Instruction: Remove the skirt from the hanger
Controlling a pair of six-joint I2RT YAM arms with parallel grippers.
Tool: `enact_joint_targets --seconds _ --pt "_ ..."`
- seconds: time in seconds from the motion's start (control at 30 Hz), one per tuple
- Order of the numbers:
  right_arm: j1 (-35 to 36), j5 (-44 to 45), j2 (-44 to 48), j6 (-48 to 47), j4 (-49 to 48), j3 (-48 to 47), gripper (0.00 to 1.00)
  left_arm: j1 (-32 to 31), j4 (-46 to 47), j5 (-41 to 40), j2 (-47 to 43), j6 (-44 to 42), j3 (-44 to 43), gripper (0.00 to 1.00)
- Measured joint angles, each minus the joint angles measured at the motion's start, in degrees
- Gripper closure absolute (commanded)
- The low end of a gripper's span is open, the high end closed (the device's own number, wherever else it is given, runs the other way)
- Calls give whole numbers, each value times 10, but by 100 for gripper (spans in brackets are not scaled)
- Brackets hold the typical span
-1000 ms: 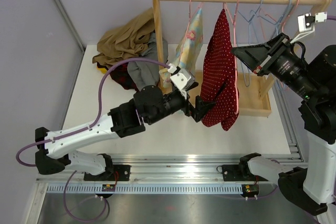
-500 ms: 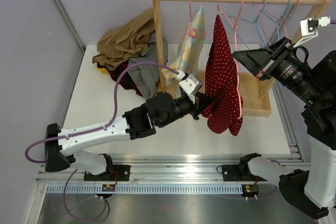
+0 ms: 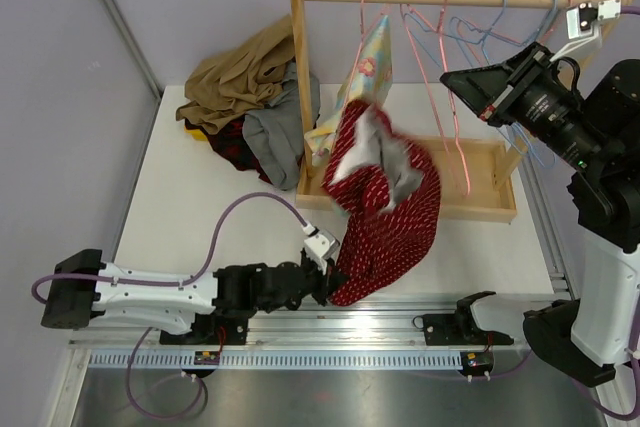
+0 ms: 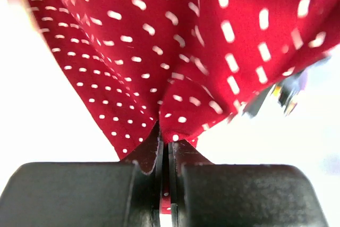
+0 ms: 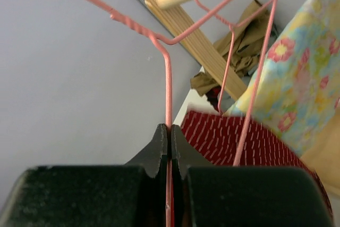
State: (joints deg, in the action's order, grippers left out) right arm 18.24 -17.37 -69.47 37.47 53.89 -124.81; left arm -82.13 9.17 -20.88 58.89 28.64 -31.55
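Left fingers [image 4: 146, 155] — clamped on skirt [image 4: 159, 51].

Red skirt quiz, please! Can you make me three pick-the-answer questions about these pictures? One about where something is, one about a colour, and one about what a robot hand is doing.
1. Where is the pile of clothes?
A) left of the wooden rack
B) hanging on the rail
C) under the right arm

2. What colour is the hanger in the right gripper?
A) blue
B) green
C) pink

3. What is the left gripper doing?
A) open, holding nothing
B) shut on the red skirt
C) shut on a hanger

Answers:
1 A: the top view shows the heap lying beside the rack's left post.
2 C: the right wrist view shows a pink wire clamped in it.
3 B: the left wrist view shows spotted red cloth pinched in it.
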Motion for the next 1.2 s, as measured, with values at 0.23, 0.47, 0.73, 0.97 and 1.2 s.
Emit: enact_joint_targets --seconds 0.23,0.47,0.73,0.97,1.2 --pt "0 35 -10 -11 -26 -29 100 -111 -161 -101 -14 80 17 100" --pt "0 75 -10 -21 -35 -17 100 -163 -413 -211 -60 126 -137 100" --pt "0 119 10 -27 -71 82 100 -161 -659 -364 -151 140 -331 100" --pt "-1 147 -47 -36 -92 97 100 -113 -645 -430 -182 -37 -402 100" --pt "-14 149 -99 -41 -97 92 100 97 -566 -369 -156 -217 -451 100"
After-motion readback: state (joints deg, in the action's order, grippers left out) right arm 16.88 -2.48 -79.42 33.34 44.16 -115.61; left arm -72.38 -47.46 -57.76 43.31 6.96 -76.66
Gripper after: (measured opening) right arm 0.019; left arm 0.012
